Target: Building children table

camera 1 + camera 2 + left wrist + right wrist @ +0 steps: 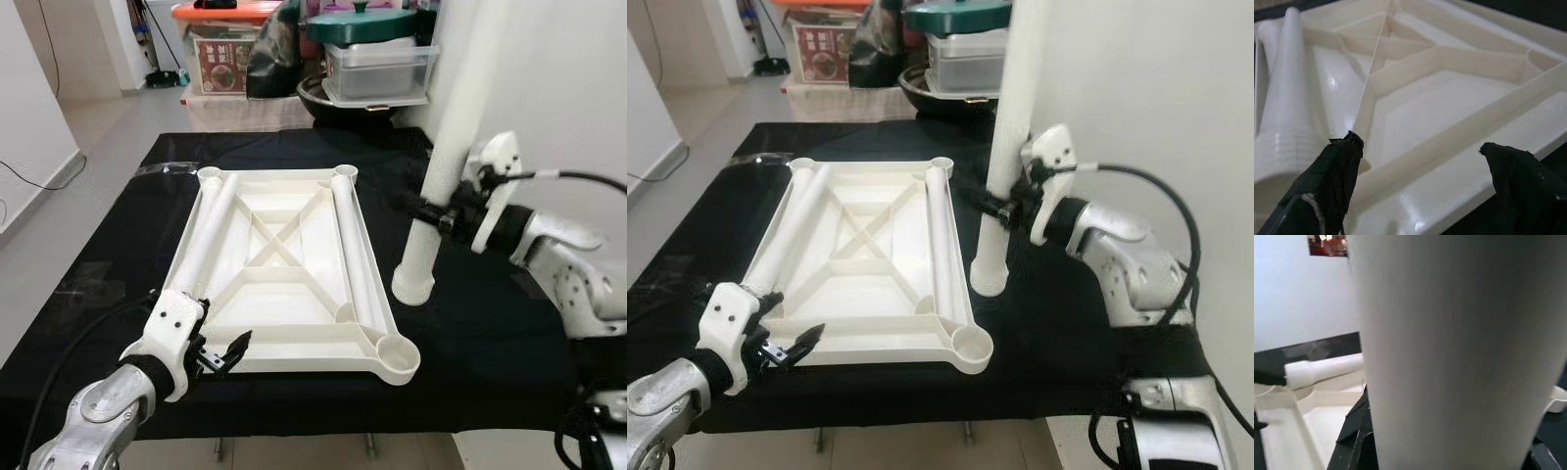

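Observation:
A white plastic tabletop (294, 363) lies upside down on the black cloth (490, 323). Two white legs lie inside it, one along its left side (211, 230) and one along its right side (351, 245). A third white leg (443, 176) is held upright above the cloth just right of the tabletop, wide end down. My right gripper (436, 211) is shut on this leg low on its shaft, and the leg (1459, 352) looms close in the right wrist view. My left gripper (220, 354) is open at the tabletop's front left corner, its fingertips (1339, 161) just short of the rim.
Behind the table stand an orange-lidded box (225, 39), a green-lidded container (367, 24) on clear tubs and a dark pan (338, 98). A white wall runs close along the right. Tiled floor (59, 225) lies to the left.

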Controlling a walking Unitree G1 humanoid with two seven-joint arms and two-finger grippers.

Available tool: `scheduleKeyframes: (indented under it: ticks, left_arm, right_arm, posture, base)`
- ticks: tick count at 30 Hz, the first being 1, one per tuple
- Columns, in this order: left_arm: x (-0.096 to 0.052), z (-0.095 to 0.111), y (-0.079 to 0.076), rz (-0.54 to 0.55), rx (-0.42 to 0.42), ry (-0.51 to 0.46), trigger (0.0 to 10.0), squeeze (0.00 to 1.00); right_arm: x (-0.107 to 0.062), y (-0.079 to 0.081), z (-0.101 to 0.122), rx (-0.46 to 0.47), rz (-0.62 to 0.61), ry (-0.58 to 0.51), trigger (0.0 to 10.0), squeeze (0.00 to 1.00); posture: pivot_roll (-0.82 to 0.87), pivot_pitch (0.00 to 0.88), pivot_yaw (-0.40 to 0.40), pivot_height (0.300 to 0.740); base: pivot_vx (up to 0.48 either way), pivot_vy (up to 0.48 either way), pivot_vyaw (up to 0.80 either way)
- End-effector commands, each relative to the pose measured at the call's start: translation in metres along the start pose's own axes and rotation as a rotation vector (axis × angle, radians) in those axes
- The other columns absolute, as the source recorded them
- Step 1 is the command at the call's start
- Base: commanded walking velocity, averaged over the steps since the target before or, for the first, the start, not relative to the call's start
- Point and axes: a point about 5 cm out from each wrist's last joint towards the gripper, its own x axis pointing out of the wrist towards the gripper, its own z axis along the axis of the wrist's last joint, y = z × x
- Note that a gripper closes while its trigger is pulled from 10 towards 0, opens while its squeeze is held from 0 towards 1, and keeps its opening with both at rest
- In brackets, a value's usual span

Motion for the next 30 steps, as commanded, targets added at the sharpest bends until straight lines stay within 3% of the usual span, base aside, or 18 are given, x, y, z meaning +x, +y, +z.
scheduleKeyframes:
  ticks: [1,7,13,20,27,30]
  left_arm:
    - [-0.002,-0.005,0.005,0.043,-0.008,0.020,10.0,0.00]
    - [-0.001,0.002,0.002,0.058,-0.028,-0.028,10.0,0.00]
    - [-0.002,0.005,-0.003,0.054,-0.076,-0.059,10.0,0.00]
    - [-0.002,0.009,-0.006,0.048,-0.107,-0.080,10.0,0.00]
    - [0.000,0.012,-0.003,0.066,-0.088,-0.116,10.0,0.00]
    - [0.000,0.012,-0.002,0.074,-0.082,-0.111,10.0,0.00]
  right_arm:
    - [0.004,0.005,0.000,0.005,0.004,-0.022,0.0,0.00]
    - [0.020,0.008,-0.007,0.095,-0.136,-0.101,0.0,0.00]
    - [0.024,0.009,-0.010,0.144,-0.215,-0.135,0.0,0.00]
    - [0.030,0.019,-0.010,0.198,-0.226,-0.170,0.0,0.00]
    - [0.028,0.022,-0.003,0.177,-0.221,-0.183,0.0,0.00]
    - [0.027,0.022,-0.003,0.158,-0.217,-0.177,0.0,0.00]
  posture:
    - [0.04,0.000,-0.025,0.740]
    - [0.04,0.000,-0.023,0.740]
    - [0.05,0.000,-0.026,0.740]
    - [0.06,0.000,-0.028,0.740]
    - [0.05,0.000,-0.022,0.740]
    - [0.04,0.000,-0.019,0.740]
  base:
    - [0.000,0.000,0.00]
    - [0.000,0.000,0.00]
    - [0.000,0.000,0.00]
    - [0.000,0.137,-0.23]
    - [0.000,0.172,-0.80]
    - [0.000,0.000,0.00]
